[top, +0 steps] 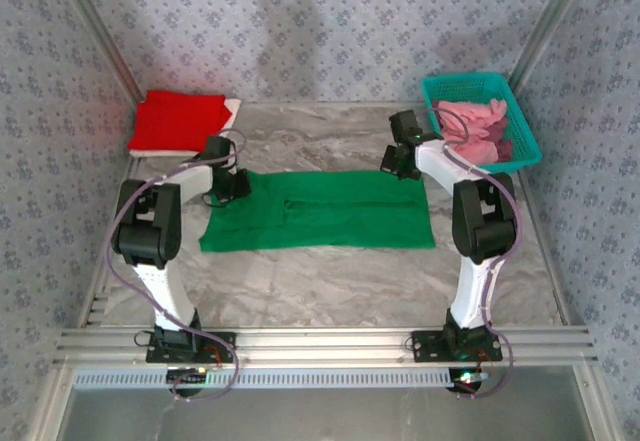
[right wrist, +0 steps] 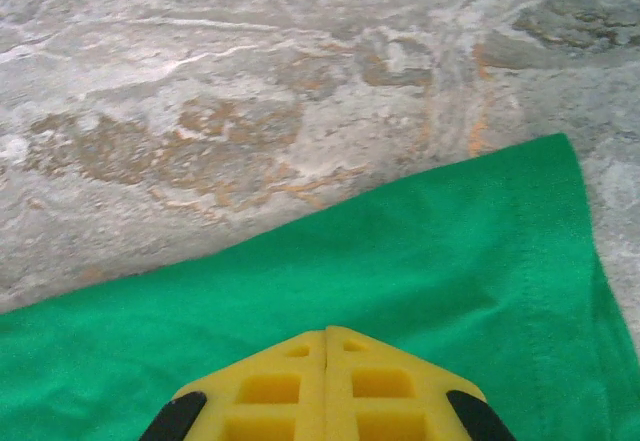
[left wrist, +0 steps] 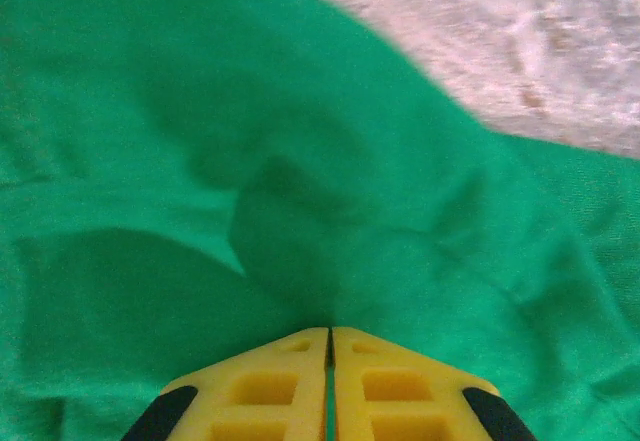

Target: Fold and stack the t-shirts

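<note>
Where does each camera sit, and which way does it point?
Top external: high behind the arms, looking down at the table, green t-shirt, red t-shirt and teal basket; both arms show, left gripper and right gripper at the shirt's far edge.
Left wrist: on the left wrist, facing onto wrinkled green cloth; its shut yellow fingers show.
Right wrist: on the right wrist, facing the shirt's edge and bare tabletop; its shut yellow fingers show.
Shared: all see the green t-shirt.
</note>
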